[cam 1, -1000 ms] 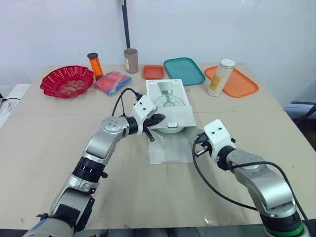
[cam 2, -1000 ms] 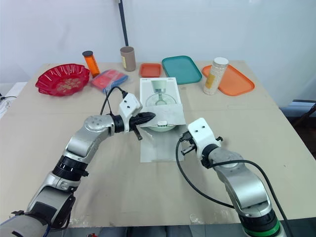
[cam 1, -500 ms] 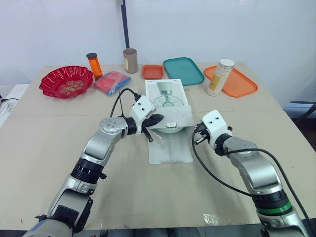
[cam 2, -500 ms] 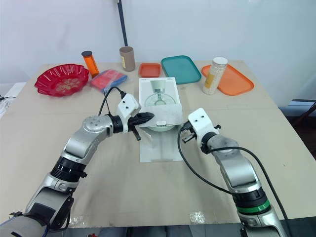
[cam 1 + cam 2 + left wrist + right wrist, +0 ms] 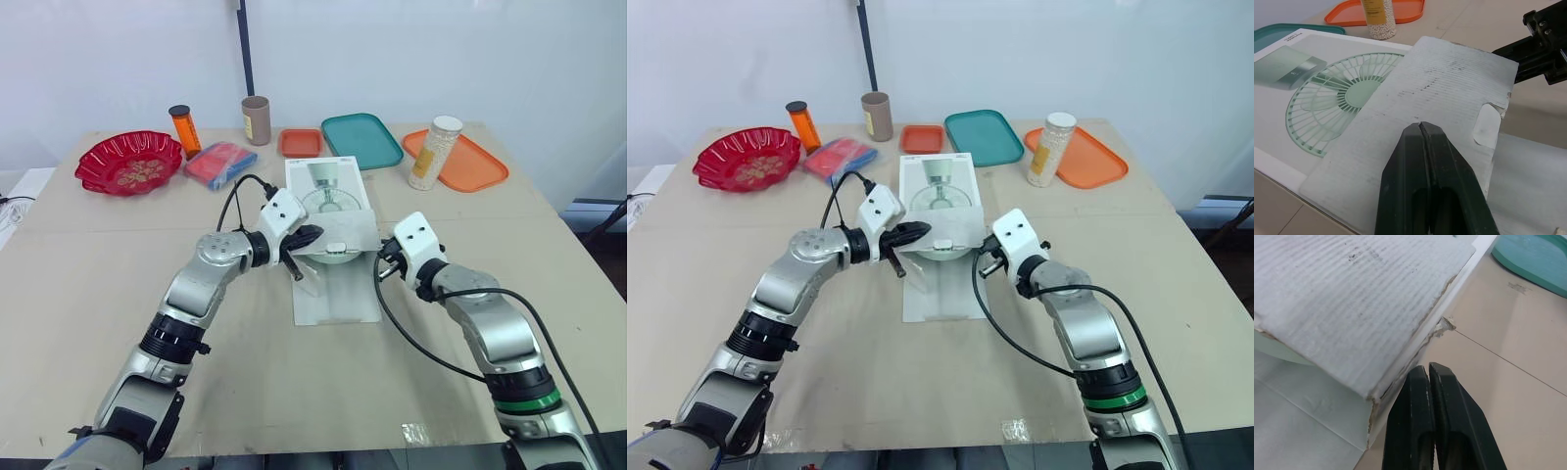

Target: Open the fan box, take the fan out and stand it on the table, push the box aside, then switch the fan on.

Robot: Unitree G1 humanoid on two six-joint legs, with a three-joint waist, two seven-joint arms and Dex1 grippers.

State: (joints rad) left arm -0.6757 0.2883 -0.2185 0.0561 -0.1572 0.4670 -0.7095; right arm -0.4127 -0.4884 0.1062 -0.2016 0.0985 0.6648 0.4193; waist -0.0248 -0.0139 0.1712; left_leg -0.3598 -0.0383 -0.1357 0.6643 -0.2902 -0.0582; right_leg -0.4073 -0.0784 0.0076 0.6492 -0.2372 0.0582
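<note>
Mid-table, a little toward the far edge, the fan box [image 5: 328, 196] lies flat with its grey flap [image 5: 341, 233] folded back flat on top. A pale round rim [image 5: 338, 258] under the flap is probably the fan, not yet out. Head views: left gripper [image 5: 312, 237] at the flap's left side, right gripper [image 5: 383, 262] at the box's right edge; far-edge trays and a red dish stand well apart. Left wrist view: the left claw's fingers [image 5: 1415, 147] are pressed together, lying over the flap [image 5: 1449, 83] with nothing seen between them; the printed fan face [image 5: 1327, 83] lies beyond. Right wrist view: the right claw's fingers [image 5: 1418, 396] are likewise together, tips just beside the flap's corner [image 5: 1371, 396] and the box wall. Judgement: opening is done. Hold the flap back, with the right claw bracing the box wall so the box doesn't skid; avoid tearing the worn cardboard.
</note>
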